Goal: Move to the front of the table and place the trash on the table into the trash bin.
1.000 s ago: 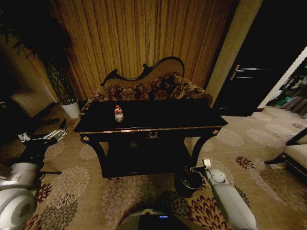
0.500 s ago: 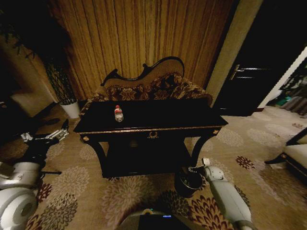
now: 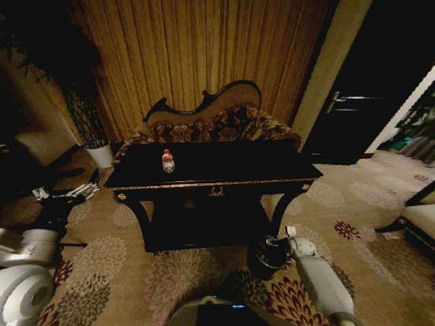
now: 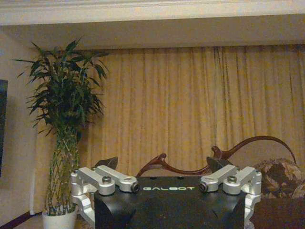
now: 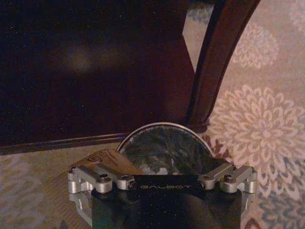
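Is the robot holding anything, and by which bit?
The left gripper holds nothing. The right gripper hangs over the trash bin with a tan piece beside it; it isn't gripped.

The glossy black console table (image 3: 224,168) has just a red-capped plastic bottle (image 3: 168,161) standing upright on its left part, nothing touching it.

Dim, warm indoor light throughout. In the head view we see the pleated gold curtain (image 3: 204,61) lit most strongly, the corners falling to black — straight lines bow outward near the edges. The glossy black console table (image 3: 211,166) swallows detail. The left wrist view is brighter and evenly lit; the right wrist view is murky, grainy and soft.
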Controlling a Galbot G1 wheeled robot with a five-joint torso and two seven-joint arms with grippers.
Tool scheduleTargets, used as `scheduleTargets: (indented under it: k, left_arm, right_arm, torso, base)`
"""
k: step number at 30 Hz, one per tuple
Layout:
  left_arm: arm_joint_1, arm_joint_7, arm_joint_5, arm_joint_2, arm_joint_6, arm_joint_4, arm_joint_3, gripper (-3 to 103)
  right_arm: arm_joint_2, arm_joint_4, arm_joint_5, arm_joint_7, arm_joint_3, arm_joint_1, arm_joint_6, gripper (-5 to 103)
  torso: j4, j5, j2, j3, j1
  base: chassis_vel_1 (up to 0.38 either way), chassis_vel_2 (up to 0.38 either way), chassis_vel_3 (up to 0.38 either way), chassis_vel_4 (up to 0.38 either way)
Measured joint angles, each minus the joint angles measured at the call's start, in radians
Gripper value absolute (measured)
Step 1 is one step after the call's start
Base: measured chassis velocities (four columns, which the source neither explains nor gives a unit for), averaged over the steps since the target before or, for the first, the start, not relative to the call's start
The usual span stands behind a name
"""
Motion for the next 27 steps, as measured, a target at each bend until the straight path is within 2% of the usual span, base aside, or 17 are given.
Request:
scheduleTargets:
  k: [2,5,10,15,19,27]
  left_arm:
    - [0.001,0.002,0.0,-0.001,0.0,0.0,0.0,100]
    - [0.001,0.004,0.001,-0.001,-0.001,0.0,0.0,100]
    - [0.002,0.005,0.001,-0.001,-0.002,0.0,0.0,100]
    - [0.003,0.005,0.001,-0.002,-0.003,0.0,-0.006,100]
    - [0.004,0.005,0.003,-0.006,-0.004,0.0,-0.003,100]
    - [0.002,0.005,0.009,-0.006,-0.005,0.0,0.006,100]
  right_arm:
    - [0.001,-0.013,-0.032,0.016,-0.014,-0.001,0.023,100]
    - [0.005,-0.014,-0.06,0.006,-0.016,-0.015,0.05,100]
    - [0.019,-0.008,-0.048,0.026,-0.008,-0.029,0.057,100]
    - [0.023,-0.004,0.01,0.048,0.005,-0.035,0.089,100]
    - [0.022,-0.02,-0.015,0.03,0.007,-0.039,0.102,100]
    - [0.046,-0.032,-0.026,0.097,0.002,-0.025,0.133,100]
  torso:
    - [0.0004,0.0,0.0,0.0,0.0]
    - [-0.0006,0.0,0.0,0.0,0.0]
    - [0.0,0.0003,0.0,0.0,0.0]
    - [0.0,0.0,0.0,0.0,0.0]
    - [-0.0004,0.0001,0.0,0.0,0.0]
    - [0.0,0.0,0.0,0.0,0.0]
  base:
    - [0.0,0.0,0.0,0.0]
    - [0.0,0.0,0.0,0.0]
    - [0.0,0.0,0.0,0.0]
    - [0.0,0.0,0.0,0.0]
    - [0.0,0.0,0.0,0.0]
    - [0.0,0.0,0.0,0.0]
